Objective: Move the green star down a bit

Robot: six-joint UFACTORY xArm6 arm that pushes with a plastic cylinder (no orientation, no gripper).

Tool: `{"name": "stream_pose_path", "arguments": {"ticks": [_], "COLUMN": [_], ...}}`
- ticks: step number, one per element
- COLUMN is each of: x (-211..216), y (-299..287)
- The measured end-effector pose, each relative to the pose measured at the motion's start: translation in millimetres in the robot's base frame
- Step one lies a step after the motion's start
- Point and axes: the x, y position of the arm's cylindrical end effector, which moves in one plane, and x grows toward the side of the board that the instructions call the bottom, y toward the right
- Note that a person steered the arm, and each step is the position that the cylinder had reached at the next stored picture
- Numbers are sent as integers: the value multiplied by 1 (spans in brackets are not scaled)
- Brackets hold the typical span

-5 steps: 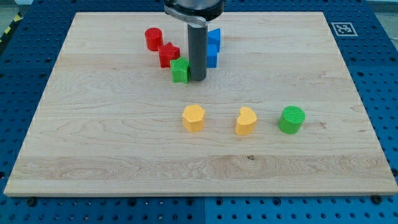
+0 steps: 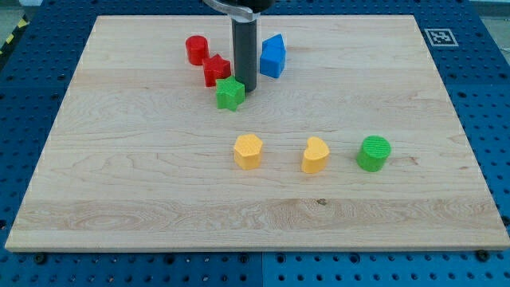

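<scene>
One rod only, no gripper showing: my tip [image 2: 244, 89] touching green star [image 2: 229, 94], just beside red star [image 2: 216, 70].

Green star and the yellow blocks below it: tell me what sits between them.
Nothing. In the camera view, bare board separates the green star from the nearer yellow block. My tip touches the star's upper right side, away from that stretch.
</scene>
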Motion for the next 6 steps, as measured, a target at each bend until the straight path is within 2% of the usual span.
{"name": "stream_pose_path", "arguments": {"ticks": [4, 6], "x": [19, 88], "y": [-69, -68]}}
